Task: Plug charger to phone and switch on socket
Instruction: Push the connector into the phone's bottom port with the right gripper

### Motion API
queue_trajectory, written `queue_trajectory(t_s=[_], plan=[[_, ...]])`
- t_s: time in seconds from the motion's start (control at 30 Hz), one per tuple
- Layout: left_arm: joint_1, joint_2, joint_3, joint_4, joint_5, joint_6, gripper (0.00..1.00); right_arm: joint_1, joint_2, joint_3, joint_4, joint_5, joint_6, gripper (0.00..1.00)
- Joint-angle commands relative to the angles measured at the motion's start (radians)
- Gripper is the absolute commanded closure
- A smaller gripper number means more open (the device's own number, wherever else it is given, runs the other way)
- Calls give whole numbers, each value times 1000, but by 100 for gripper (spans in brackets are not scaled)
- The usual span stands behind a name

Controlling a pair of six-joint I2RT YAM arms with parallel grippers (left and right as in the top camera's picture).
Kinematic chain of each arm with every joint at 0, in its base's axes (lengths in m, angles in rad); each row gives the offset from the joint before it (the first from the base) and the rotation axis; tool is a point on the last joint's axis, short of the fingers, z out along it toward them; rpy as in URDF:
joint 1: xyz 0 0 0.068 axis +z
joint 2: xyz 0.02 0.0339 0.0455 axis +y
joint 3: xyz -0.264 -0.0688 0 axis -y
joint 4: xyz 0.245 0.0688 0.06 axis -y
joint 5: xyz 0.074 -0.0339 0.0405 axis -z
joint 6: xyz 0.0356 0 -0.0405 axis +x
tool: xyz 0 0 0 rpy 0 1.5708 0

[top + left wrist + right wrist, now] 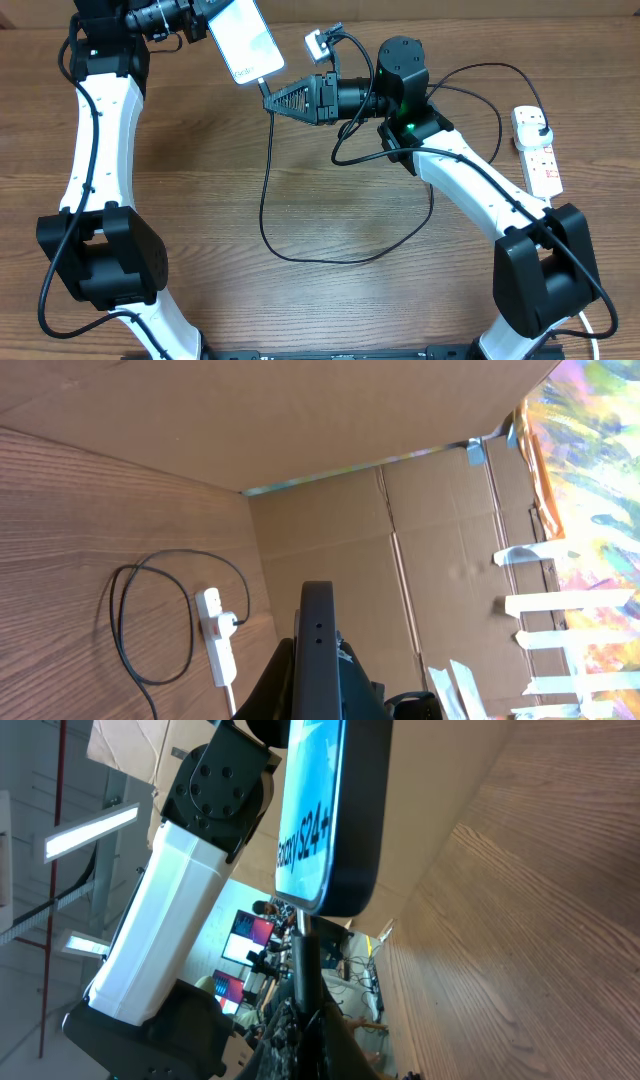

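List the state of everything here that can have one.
Phone: screen lit, held in the air by the left gripper.
Charger: plug in the socket, tip held by the right gripper at the phone's end; seating unclear.
Socket: charger plugged in; switch position unreadable.

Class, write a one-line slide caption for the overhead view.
Left gripper holds the phone; right gripper holds the charger at its end, cable looping to the power strip.

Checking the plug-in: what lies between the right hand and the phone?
Only the charger, its tip pinched in the right hand and reaching the phone; the right wrist view shows it.
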Motion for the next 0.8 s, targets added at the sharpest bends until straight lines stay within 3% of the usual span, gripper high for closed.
queue_trajectory(t_s=[0.0,0.77], plan=[[5,-2,13,6,46,20,96,-10,-26,18,3,19,-7,96],[18,-2,13,3,64,42,96,-23,-26,18,3,27,-7,96]])
